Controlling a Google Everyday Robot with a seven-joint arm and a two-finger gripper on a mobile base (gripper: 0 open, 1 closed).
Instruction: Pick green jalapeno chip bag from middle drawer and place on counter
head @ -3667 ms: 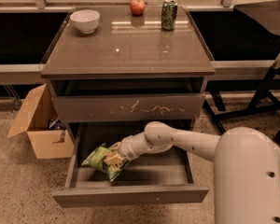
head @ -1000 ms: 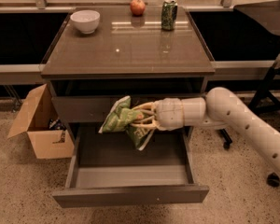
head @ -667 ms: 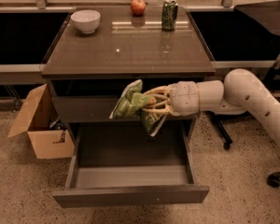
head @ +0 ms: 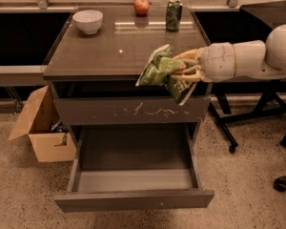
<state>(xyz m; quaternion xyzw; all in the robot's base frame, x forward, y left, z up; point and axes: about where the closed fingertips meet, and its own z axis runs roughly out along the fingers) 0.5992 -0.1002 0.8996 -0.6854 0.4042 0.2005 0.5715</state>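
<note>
Gripper (head: 184,75) clamped on one green jalapeno chip bag (head: 155,72), at counter (head: 100,51) front edge

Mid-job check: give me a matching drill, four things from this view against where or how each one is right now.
Things: 1 green jalapeno chip bag; 2 white bowl; 3 green soda can; 4 middle drawer.
States: A pulled open; B held in the claw at the front right edge of the counter; C counter's back left corner; D counter's back edge, beside the apple.
Pairs: 1-B, 2-C, 3-D, 4-A.
</note>
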